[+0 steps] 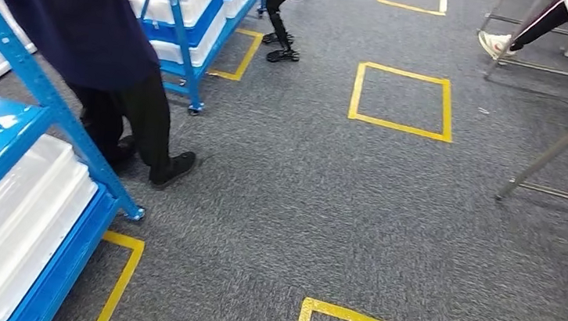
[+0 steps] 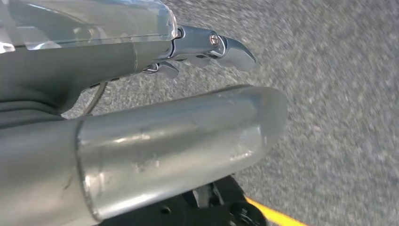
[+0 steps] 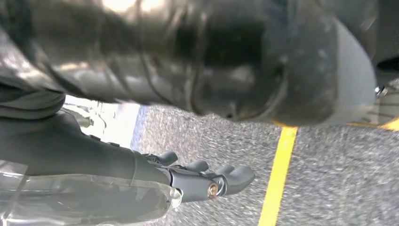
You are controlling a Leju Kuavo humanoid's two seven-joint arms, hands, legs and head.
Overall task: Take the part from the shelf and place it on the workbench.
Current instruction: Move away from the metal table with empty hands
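Note:
A blue shelf (image 1: 49, 118) with white bins (image 1: 8, 220) stands at my left in the head view. My left hand (image 2: 155, 117) hangs over the grey carpet, its thick thumb and its fingers (image 2: 221, 44) stretched out with nothing between them. My right hand (image 3: 188, 176) also hangs above the carpet, its dark fingers (image 3: 230, 175) extended and apart, holding nothing. I cannot make out any part in the bins.
A person (image 1: 82, 23) in dark clothes stands close by the near shelf. Behind them is a second blue shelf (image 1: 192, 18) with white bins. Yellow tape squares (image 1: 402, 99) mark the carpet. Metal table legs (image 1: 557, 147) stand at the right, and another robot's legs (image 1: 279, 18) at the back.

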